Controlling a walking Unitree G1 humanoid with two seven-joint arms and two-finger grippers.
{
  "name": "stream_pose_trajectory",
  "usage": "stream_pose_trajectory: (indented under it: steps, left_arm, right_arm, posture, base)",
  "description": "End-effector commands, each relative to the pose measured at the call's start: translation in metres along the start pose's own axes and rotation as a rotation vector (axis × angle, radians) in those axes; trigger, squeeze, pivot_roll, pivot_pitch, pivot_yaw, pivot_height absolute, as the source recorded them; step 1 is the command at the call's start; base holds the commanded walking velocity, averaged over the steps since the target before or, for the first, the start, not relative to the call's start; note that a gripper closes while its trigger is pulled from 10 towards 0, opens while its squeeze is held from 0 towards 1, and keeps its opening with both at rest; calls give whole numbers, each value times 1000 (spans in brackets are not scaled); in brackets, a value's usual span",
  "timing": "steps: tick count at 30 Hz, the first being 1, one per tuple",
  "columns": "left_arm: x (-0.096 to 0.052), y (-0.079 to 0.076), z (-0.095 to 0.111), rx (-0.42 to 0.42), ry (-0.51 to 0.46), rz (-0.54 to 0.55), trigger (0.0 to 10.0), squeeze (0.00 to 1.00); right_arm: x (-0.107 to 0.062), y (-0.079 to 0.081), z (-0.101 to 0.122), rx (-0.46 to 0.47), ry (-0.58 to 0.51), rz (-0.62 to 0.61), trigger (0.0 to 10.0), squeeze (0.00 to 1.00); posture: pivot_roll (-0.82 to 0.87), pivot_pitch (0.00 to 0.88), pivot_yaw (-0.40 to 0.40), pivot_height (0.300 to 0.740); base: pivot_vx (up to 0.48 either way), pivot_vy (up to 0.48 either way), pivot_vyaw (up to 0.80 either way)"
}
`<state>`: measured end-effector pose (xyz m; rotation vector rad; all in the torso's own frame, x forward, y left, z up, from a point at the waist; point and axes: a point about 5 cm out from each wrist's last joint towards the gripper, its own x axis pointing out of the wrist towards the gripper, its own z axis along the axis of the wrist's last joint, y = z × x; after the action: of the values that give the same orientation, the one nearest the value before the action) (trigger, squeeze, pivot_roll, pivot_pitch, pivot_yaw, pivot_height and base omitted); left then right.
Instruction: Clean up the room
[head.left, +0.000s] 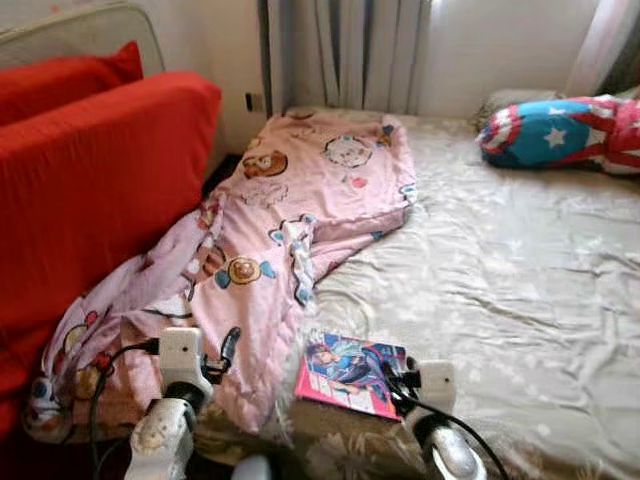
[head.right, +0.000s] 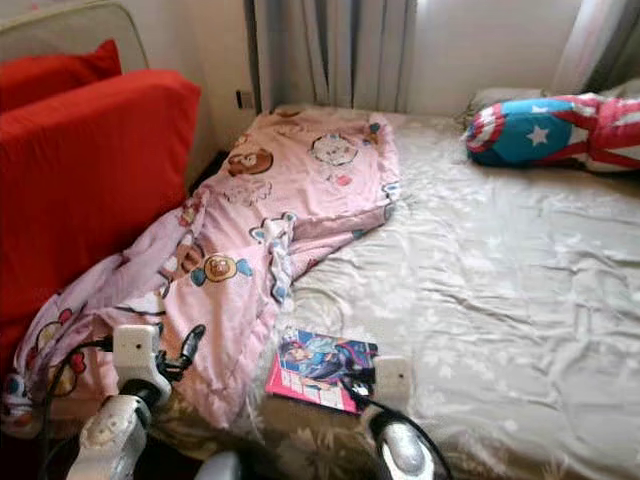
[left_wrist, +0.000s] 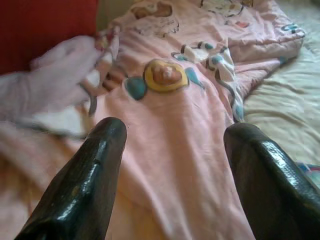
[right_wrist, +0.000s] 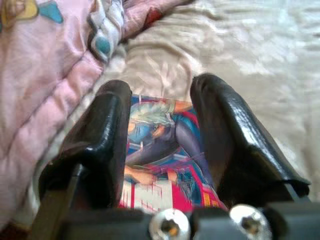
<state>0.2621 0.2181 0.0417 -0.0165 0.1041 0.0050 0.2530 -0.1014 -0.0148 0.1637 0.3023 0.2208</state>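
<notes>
Your right end effector (right_wrist: 160, 150) hangs open over the book (head.left: 352, 374), empty, lined up to grab; left end effector (left_wrist: 170, 165) open, empty, above the quilt (head.left: 300, 220).

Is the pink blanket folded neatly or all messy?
Messy: the blanket lies rumpled, spilling off the bed toward the red couch.

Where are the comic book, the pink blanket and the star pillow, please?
comic book (head.left: 350, 373), left eye view, middle of its cover.
pink blanket (head.left: 300, 200), left eye view, flat upper part.
star pillow (head.left: 545, 133), left eye view, blue part beside the star.
</notes>
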Motion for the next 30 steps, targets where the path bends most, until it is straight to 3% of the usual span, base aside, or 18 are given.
stream_pose_trajectory:
  steps: [1, 4, 11, 12, 17, 20, 25, 30]
  left_arm:
    - [3, -10, 2, -14, -6, -36, 10000, 0]
    - [4, -10, 3, -5, -6, -47, 10000, 0]
    - [6, -10, 13, 10, -32, -67, 10000, 0]
    - [8, -10, 16, 17, -38, -72, 10000, 0]
    - [9, -13, 20, 25, -44, -82, 10000, 0]
    - [11, -15, 28, 18, -64, -73, 10000, 0]
    - [5, -17, 32, 17, -75, -73, 10000, 0]
    - [-15, -14, 39, 18, -72, -60, 10000, 0]
  right_arm:
    - [-4, -14, -6, 11, 44, -51, 10000, 0]
    - [-3, -15, -7, 18, 69, -63, 10000, 0]
    - [3, -24, -6, 160, 108, -142, 10000, 0]
    - [4, -27, -9, 219, 153, -171, 10000, 0]
    - [4, -26, -16, 254, 224, -184, 10000, 0]
    - [3, -26, -20, 324, 264, -225, 10000, 0]
    - [6, -23, -17, 358, 248, -221, 10000, 0]
    - [14, -19, -6, 389, 197, -180, 10000, 0]
  posture:
    - [62, 0, -1, 621]
    - [69, 0, -1, 621]
    - [105, 0, 1, 621]
    - [113, 0, 3, 621]
    - [133, 22, 4, 621]
    - [153, 55, 6, 621]
    - [169, 102, 7, 621]
    - [204, 176, 8, 621]
  base:
    - [0, 0, 0]
    - [0, 0, 0]
    - [0, 0, 0]
    - [0, 0, 0]
    - [0, 0, 0]
    - [0, 0, 0]
    - [0, 0, 0]
    - [0, 0, 0]
